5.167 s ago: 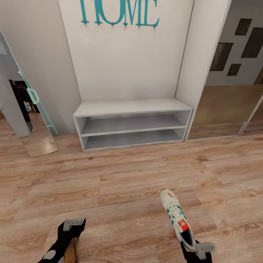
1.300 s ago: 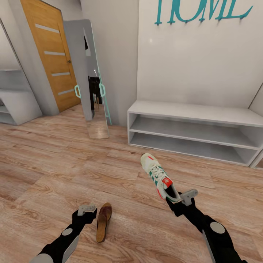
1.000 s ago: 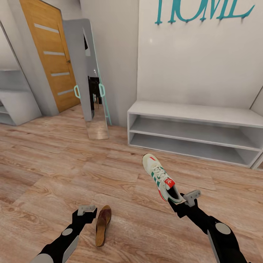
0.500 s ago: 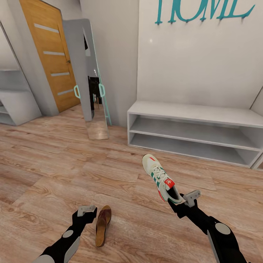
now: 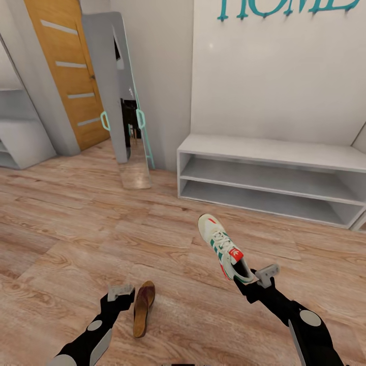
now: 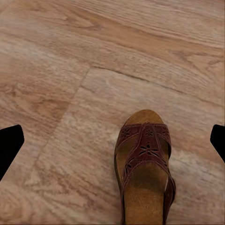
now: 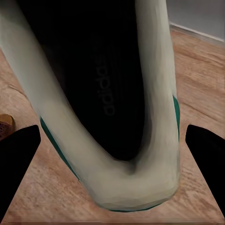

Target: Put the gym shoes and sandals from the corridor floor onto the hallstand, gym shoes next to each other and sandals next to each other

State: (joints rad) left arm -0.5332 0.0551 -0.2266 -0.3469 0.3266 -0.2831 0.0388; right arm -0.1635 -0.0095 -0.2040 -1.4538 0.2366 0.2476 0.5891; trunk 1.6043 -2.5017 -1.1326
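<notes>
One white gym shoe [image 5: 222,248] with green stripes hangs above the corridor floor [image 5: 76,239], toe pointing away. My right gripper [image 5: 252,277] is shut on its heel rim; the right wrist view looks into the shoe's dark opening [image 7: 108,93]. A brown sandal [image 5: 143,308] lies flat on the planks just right of my left gripper [image 5: 121,293]. That gripper is open and empty, and the sandal [image 6: 145,173] sits off-centre between its fingers. At the left edge, partly cut off, stands a pale grey shelf unit. The other shoe and sandal are out of view.
A low white two-shelf bench [image 5: 269,152] stands ahead at the right, under teal HOME lettering. A tall leaning mirror [image 5: 119,96] and a wooden door [image 5: 66,76] are at the back left. Bare wood flooring lies between me and the furniture.
The whole picture has shifted slightly upward, so the camera has moved. Both arms keep their places, the shoe stays held, and the sandal stays on the floor.
</notes>
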